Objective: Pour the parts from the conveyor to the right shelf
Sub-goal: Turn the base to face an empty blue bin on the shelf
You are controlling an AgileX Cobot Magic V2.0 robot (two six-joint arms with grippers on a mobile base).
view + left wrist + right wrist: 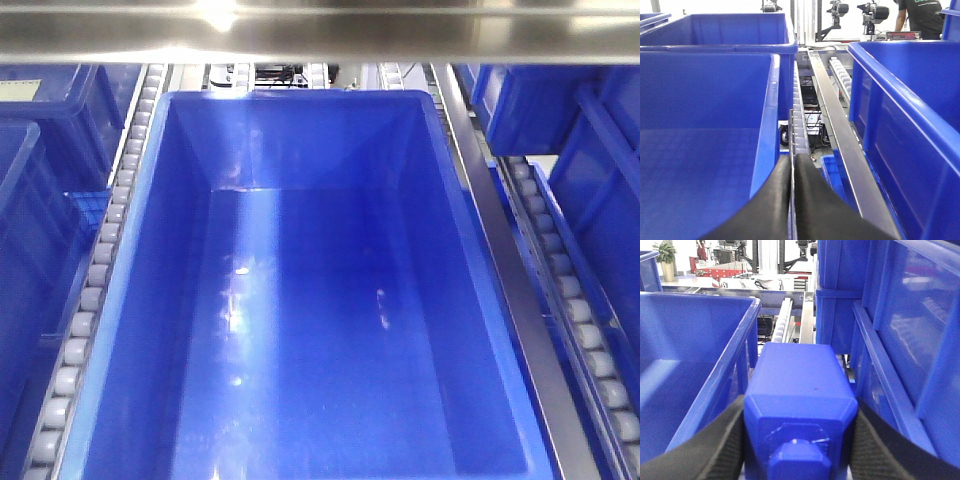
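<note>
Front: bin [300, 140] on right shelf [520, 300] is sitting empty; L wrist: left hand [792, 167] is hanging pinched narrow, empty; R wrist: right hand [800, 410] is clamping the part [797, 375] outside the bin wall, so releasing now is prob risking a drop btwn bins.

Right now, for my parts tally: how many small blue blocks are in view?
1. The blue block sits between the right gripper fingers; the centre bin holds none. Neighbouring bins may hide more.
</note>
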